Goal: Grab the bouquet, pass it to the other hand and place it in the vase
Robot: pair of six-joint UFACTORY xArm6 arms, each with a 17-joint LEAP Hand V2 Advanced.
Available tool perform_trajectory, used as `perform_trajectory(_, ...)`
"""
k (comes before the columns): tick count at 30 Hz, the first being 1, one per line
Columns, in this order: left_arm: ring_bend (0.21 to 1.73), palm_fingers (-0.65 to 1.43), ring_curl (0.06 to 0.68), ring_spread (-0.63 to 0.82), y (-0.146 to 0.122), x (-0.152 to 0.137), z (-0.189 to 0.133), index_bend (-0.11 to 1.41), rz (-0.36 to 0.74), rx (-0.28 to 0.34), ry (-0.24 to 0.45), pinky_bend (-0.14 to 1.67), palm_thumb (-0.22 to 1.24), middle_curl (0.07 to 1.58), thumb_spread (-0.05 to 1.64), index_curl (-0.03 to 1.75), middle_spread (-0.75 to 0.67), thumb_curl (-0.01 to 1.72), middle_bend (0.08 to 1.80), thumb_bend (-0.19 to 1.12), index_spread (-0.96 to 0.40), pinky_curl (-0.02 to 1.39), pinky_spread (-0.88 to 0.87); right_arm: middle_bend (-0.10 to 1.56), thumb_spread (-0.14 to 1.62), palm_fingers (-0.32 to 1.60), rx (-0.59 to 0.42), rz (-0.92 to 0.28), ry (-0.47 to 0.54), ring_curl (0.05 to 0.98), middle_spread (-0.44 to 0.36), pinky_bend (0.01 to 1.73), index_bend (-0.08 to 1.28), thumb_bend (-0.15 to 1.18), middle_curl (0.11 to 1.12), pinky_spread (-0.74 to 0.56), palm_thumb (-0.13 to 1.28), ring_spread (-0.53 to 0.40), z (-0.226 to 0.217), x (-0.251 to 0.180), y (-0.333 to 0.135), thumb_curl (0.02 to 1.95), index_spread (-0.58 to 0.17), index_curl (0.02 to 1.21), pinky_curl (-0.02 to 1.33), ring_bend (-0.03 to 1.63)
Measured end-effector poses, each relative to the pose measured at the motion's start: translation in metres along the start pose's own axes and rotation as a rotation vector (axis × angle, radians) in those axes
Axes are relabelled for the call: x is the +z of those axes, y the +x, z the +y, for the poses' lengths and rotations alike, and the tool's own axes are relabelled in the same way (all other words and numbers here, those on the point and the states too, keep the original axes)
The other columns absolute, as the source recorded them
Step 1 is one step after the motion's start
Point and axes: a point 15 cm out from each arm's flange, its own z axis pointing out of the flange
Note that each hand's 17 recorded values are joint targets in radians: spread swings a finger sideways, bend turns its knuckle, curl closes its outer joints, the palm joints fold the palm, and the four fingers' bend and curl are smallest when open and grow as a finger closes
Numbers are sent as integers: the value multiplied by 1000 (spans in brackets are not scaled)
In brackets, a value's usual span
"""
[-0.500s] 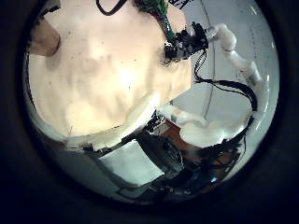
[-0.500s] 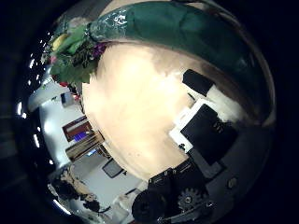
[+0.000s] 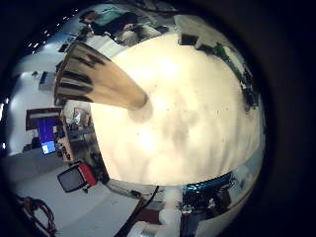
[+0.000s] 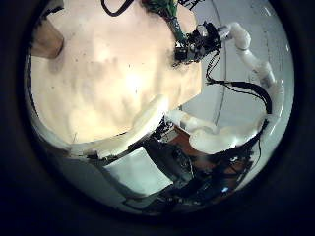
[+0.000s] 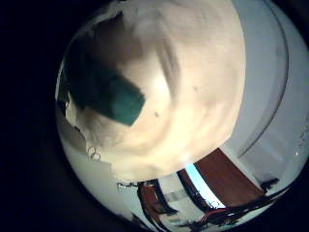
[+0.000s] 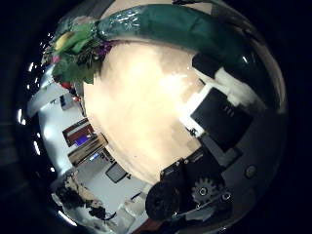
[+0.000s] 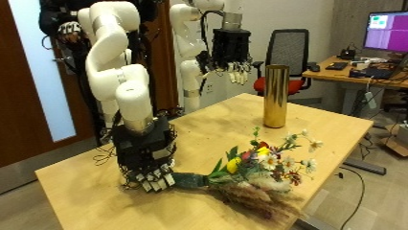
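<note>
In the outside view the bouquet (image 7: 261, 171) lies on the wooden table (image 7: 89, 182), its green-wrapped stem (image 7: 192, 180) pointing at my right hand (image 7: 147, 161). That hand stands over the stem's end, fingers (image 7: 153, 181) pointing down at the table. The right thumb side palm view shows the flowers (image 6: 80, 49), the stem (image 6: 185, 24) and my fingers (image 6: 222, 93) bent up against it, not round it. The right little finger side palm view shows the stem (image 5: 106, 92) close. The tall gold vase (image 7: 274, 96) stands upright at the far edge. My left hand (image 7: 232, 56) hangs open to the left of it in the outside view, empty.
The left little finger side palm view shows the vase (image 3: 99, 81) on the table. The left thumb side palm view shows the vase (image 4: 44, 39) and my right hand (image 4: 197, 44). An office chair (image 7: 296, 48) and desks with a monitor (image 7: 387, 34) stand behind the table.
</note>
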Motion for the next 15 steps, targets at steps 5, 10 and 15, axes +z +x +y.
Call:
perform_trajectory(5, 579, 433, 114, 129, 0, 0, -1, 185, 0, 1, 1, 312, 301, 442, 1106, 454, 16, 263, 230, -21, -15, 324, 41, 687, 610, 1204, -3, 3, -17, 393, -350, 965, 327, -36, 590, -651, 952, -387, 4, 0, 0, 591, -476, 533, 250, 1020)
perform_trajectory(10, 575, 432, 115, 129, 0, 1, -1, 185, 0, 1, -1, 313, 301, 442, 1106, 455, 15, 263, 231, -21, -15, 324, 41, 855, 632, 1263, -7, -2, -14, 474, -349, 1100, 561, -23, 696, -579, 987, -333, 3, 0, 1, 606, -499, 714, 345, 1151)
perform_trajectory(15, 583, 433, 115, 135, 0, 2, -2, 184, 0, 1, -3, 312, 301, 442, 1106, 455, 15, 263, 230, -21, -16, 324, 41, 1068, 801, 1173, 23, -33, 58, 575, -308, 1356, 757, -24, 835, -374, 990, -268, -12, -14, 12, 592, -486, 931, 493, 1310)
